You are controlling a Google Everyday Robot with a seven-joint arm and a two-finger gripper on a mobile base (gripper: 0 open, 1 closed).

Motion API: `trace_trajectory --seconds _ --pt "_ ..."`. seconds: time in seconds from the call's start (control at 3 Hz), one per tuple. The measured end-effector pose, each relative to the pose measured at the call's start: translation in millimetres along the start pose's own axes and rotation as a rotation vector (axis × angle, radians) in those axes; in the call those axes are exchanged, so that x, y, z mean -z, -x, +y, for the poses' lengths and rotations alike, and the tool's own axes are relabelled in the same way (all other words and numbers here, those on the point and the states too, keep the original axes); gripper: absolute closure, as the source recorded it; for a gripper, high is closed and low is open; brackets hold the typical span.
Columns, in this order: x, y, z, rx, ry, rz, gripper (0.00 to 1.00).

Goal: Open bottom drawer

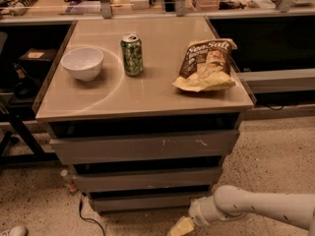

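Worktop (147,100) seen from the front, cabinet with three grey drawer fronts under it. We note the bottom drawer (147,201) lowest in the stack, just above the floor, under the worktop's front edge. It is the narrowest front and plain, and it sits about in line with the fronts above.

Tool (182,226) is low at the floor, below the bottom drawer's right end and under the worktop's front-right corner. It is near the drawer front but appears apart from it. We cannot tell whether its jaws are apart or together. The pale arm (266,208) comes in from the right.

The top drawer front (145,147) is the widest, with pale scratch marks right of centre. The middle drawer front (147,178) is between the two.

On the worktop:
- White bowl (82,63) near the left edge.
- Green can (132,54) upright, just right of the bowl.
- Chip bag (206,65) lying flat near the right edge, well apart from the can.

A dark cable (87,216) lies on the floor by the cabinet's lower left.
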State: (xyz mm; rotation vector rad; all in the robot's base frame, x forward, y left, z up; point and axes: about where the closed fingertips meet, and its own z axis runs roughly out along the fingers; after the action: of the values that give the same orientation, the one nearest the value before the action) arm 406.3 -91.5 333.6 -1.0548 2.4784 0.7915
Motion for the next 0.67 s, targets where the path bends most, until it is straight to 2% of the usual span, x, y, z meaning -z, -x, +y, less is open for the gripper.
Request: trace_trajectory --seconds 0.33,0.67 --pt "0 0 0 0.0 0.0 0.0 0.0" --pt "-14 -6 -6 -0.009 0.01 -0.032 0.0"
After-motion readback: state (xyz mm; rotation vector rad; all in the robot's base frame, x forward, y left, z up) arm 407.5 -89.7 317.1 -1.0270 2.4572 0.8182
